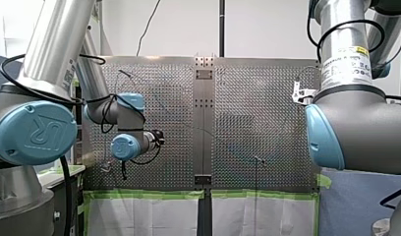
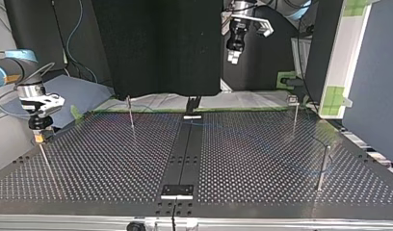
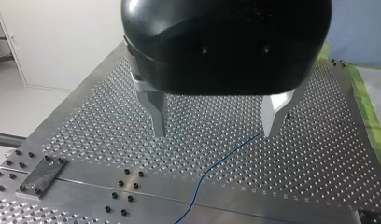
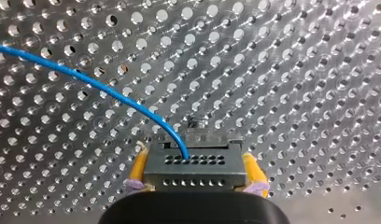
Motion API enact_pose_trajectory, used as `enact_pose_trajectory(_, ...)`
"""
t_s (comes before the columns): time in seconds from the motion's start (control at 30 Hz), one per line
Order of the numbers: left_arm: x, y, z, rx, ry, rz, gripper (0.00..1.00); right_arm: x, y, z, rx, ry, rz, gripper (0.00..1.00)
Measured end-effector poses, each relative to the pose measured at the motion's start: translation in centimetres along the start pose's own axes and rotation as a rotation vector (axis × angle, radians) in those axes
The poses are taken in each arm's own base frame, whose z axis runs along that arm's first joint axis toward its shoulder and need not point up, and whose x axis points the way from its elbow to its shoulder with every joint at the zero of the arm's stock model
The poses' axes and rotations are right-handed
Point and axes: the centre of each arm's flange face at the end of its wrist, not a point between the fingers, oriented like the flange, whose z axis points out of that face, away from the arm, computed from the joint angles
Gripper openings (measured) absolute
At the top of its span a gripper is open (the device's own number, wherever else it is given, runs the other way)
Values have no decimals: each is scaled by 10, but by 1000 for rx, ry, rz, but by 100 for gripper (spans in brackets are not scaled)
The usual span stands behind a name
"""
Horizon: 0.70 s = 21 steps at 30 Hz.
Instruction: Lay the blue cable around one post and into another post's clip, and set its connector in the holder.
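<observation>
The right gripper (image 4: 195, 179) is clamped on the connector (image 4: 194, 164): in the right wrist view the grey block, with its rows of small holes, is pinched on both sides by the yellow pads (image 4: 138, 168). The blue cable (image 4: 109, 91) leaves the connector's upper row of holes and curves away ahead of the gripper, over the perforated table (image 4: 296, 70).

In the top view this gripper is seen at the left middle of the frame, low over the table's left edge, just above the top end of a thin leaning post (image 2: 46, 161). Whether the two touch cannot be told.

The left gripper (image 3: 214, 123) is spread wide and holds nothing. In the left wrist view its metal fingers (image 3: 155, 112) hang above the table, and a stretch of the blue cable lies on the perforated surface beneath them. It runs from close under one fingertip back across a plain metal strip (image 3: 146, 184), and no finger touches it. In the top view the left gripper is at the upper middle of the frame, high above the table's far edge.

Three more posts are seen in the top view: one at the far left of centre (image 2: 131, 115), one at the far right (image 2: 294, 115), and a thicker one at the near right (image 2: 322, 166). A faint blue line crosses the table near that last post, and its course around any post cannot be made out.
</observation>
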Motion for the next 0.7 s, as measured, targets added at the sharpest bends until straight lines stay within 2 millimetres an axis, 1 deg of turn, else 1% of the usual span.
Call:
enact_pose_trajectory(0.33, 0, 1, 1, -4, 0, 0, 100, 0, 4, -1, 17, 1, -7, 0)
enact_pose_trajectory(0.7, -1, 1, 3, -2, 5, 2, 100, 0, 3, 0, 47, 6, -20, 0)
